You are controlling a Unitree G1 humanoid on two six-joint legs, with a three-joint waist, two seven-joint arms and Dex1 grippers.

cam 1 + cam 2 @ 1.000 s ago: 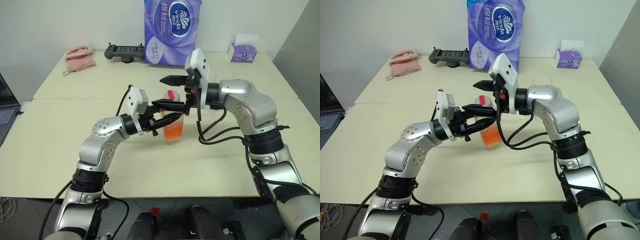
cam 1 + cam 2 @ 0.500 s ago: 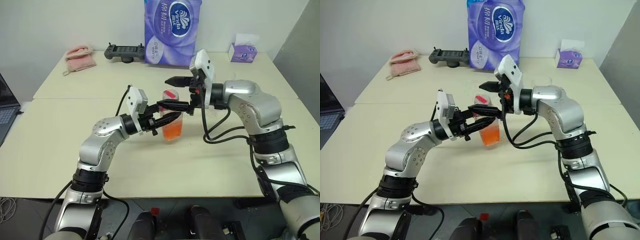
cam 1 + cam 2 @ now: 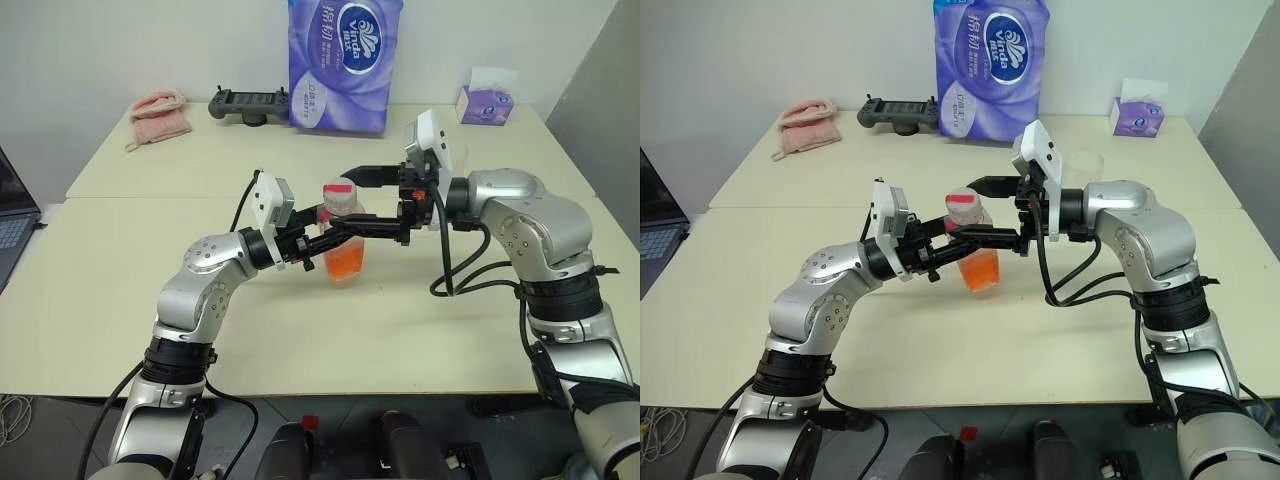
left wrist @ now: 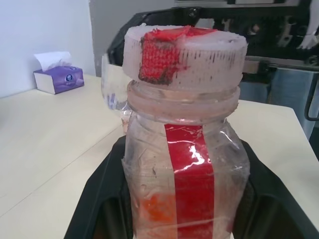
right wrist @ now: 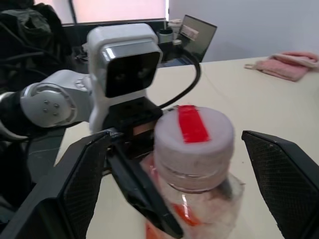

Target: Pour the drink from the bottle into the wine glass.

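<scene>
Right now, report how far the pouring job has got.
Done: the left gripper is shut on the bottle, holding it upright above the table.

In hand: the right gripper is open, its fingers either side of the cap, which is still on.

Left: take the cap off and pour the drink into the wine glass, which stands behind the right arm.

My head cams look fwd and down over the cream table (image 3: 120, 300), arms mid-frame. Both wrist cams sit v. close on the small clear plastic bottle with white-and-red cap (image 4: 184, 144), from opposite sides.
</scene>
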